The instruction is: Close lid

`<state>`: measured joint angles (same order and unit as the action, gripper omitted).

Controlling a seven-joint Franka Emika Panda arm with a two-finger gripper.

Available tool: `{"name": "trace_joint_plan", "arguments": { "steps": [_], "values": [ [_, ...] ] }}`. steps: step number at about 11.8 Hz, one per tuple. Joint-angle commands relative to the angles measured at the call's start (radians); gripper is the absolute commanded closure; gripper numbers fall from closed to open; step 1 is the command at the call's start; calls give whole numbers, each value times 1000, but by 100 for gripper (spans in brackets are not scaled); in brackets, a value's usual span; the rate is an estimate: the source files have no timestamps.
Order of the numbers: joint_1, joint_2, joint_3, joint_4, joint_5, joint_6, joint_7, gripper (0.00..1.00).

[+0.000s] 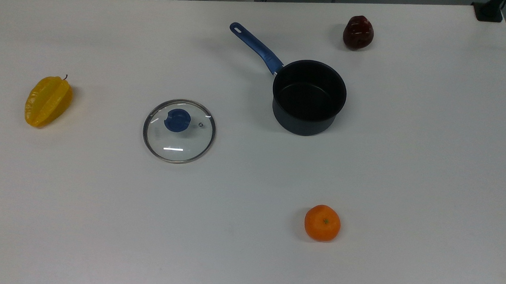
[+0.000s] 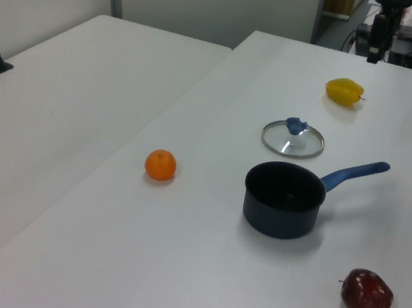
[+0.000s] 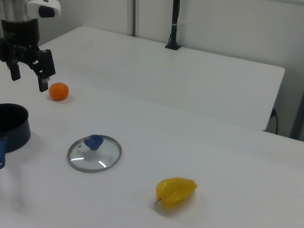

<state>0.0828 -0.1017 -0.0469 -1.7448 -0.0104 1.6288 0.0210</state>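
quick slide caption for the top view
Glass lid lies flat on the table, apart from the open saucepan, fruit scattered around.

White rounded arm segment above gripper (image 3: 29, 75); white block jutting sideways at wrist; black gripper body below; two black fingers (image 3: 15, 71), spread apart.

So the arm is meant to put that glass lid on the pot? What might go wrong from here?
A few things, I'd guess. The lid lies flat on the table, so its small blue knob is the only easy hold; the open gripper may slip off it. The lid looks about as wide as the pot, so a slightly off-centre drop could leave it tilted on the rim.
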Motion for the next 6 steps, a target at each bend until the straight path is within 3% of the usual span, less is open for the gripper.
{"name": "trace_joint_plan", "arguments": {
  "steps": [1,6],
  "values": [
    [17,-3,-13,-10,9,2,-26,0],
    [17,-3,-13,-12,9,25,-24,0]
  ]
}}
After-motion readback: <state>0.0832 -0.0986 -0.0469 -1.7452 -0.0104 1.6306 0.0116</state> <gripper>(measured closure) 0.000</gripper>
